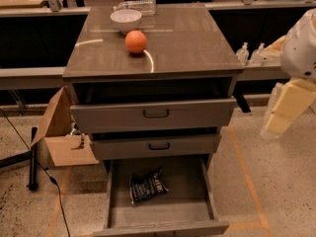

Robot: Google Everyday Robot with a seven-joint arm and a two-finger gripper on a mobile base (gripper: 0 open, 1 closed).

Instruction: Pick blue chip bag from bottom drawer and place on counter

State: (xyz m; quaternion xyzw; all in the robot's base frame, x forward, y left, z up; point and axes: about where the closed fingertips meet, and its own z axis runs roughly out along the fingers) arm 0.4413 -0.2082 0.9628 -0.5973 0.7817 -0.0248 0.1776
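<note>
The blue chip bag (146, 185) lies crumpled in the open bottom drawer (160, 215), left of its middle. The counter (187, 43) is the glossy top of the cabinet. It holds an orange ball (136, 41) and a white bowl (126, 19). My gripper (279, 122) hangs pale and cream-coloured at the right edge of the view. It is to the right of the cabinet, at about the height of the two upper drawers, well above and right of the bag. It holds nothing that I can see.
The two upper drawers (156, 113) with dark handles are pulled partly out above the bottom drawer. An open cardboard box (61, 142) stands on the floor left of the cabinet, with a black cable and stand beside it. Bottles (249, 53) sit on a shelf behind.
</note>
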